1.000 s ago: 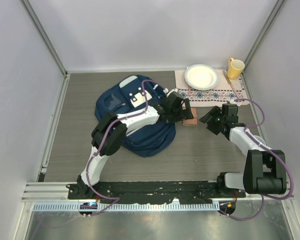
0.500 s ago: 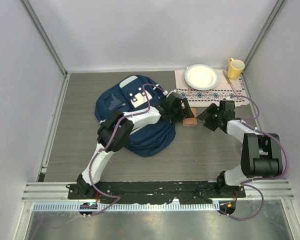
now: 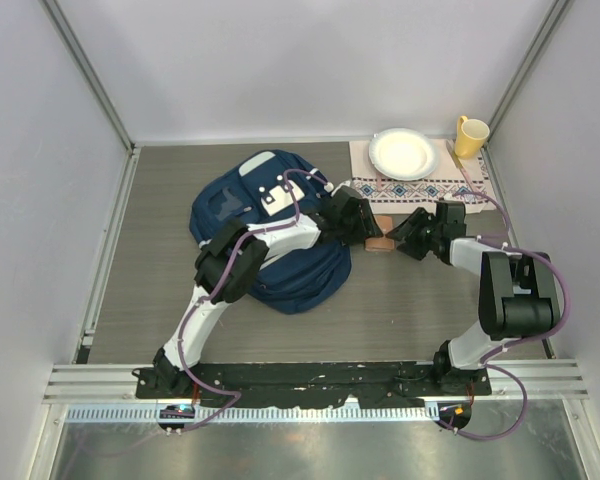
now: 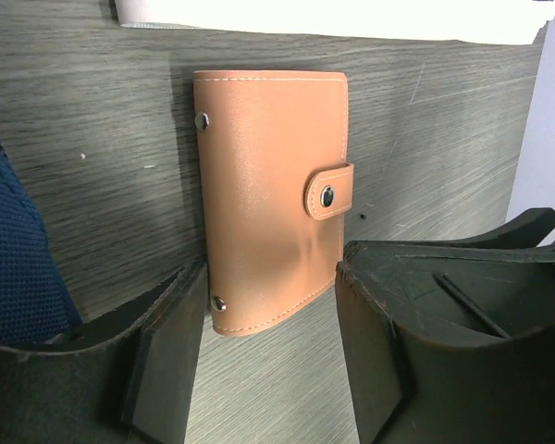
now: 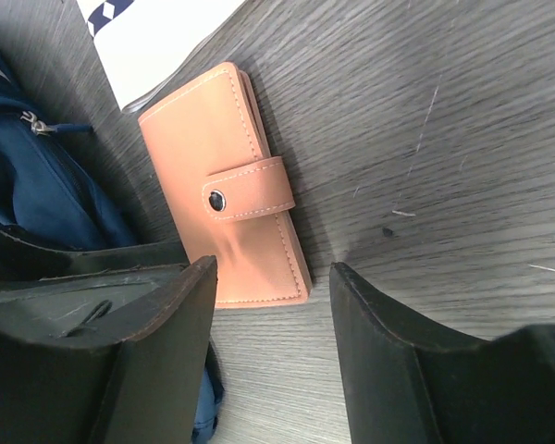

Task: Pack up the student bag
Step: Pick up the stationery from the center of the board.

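Swinging right jaws leftward toward tan wallet since earlier frame, narrowing left jaws. Straddling wallet's near end with left jaws, part open, contact unclear. Holding right jaws part open, empty, just right of wallet near frame centre. Leaving student bag lying left of centre on tabletop, under left arm.

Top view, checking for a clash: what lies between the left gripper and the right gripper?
A tan snap-closure wallet, lying flat, sits between the left gripper and the right gripper. The top view shows it, and both wrist views confirm.
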Controlling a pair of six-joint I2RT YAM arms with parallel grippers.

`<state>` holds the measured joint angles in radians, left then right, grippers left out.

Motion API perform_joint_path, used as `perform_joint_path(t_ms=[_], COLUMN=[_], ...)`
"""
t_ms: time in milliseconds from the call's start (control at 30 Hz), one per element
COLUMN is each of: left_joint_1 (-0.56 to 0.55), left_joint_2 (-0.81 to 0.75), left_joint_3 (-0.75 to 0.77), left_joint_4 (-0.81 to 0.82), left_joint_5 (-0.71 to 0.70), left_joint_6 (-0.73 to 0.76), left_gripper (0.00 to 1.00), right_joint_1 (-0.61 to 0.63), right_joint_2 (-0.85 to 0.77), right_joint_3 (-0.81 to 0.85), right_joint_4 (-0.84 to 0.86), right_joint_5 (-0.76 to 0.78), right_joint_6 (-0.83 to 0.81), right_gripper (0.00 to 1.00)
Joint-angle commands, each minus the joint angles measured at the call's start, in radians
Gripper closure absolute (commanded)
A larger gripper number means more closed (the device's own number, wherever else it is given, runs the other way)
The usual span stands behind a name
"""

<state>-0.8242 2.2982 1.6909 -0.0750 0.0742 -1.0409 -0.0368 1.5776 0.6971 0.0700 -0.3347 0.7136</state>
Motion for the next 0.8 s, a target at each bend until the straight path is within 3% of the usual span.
perform_joint_path(t_ms=[0,467,767], left_joint_1=[0.002,-0.007,-0.007], left_joint_2=[0.058,0.092,0.083], left_joint_3=[-0.010,0.027,0.004], left_joint_4=[-0.045,-0.042,-0.037], left_joint_5=[0.012,0.064,0.050], left_joint_6=[0.019,0.019,0.016], left_gripper=[0.41,0.61,0.67], right_joint_1=[-0.003,-0.005,-0.005], right_joint_2=[0.005,0.002,-0.057], right_joint_3=[-0.002,-0.016,-0.013], right_joint_4=[0.063,0.079,0.007], right_joint_5=[-0.041,-0.057,0.072], right_joint_6=[0.007,0.014,-0.022], right_gripper=[0.45,0.53,0.44])
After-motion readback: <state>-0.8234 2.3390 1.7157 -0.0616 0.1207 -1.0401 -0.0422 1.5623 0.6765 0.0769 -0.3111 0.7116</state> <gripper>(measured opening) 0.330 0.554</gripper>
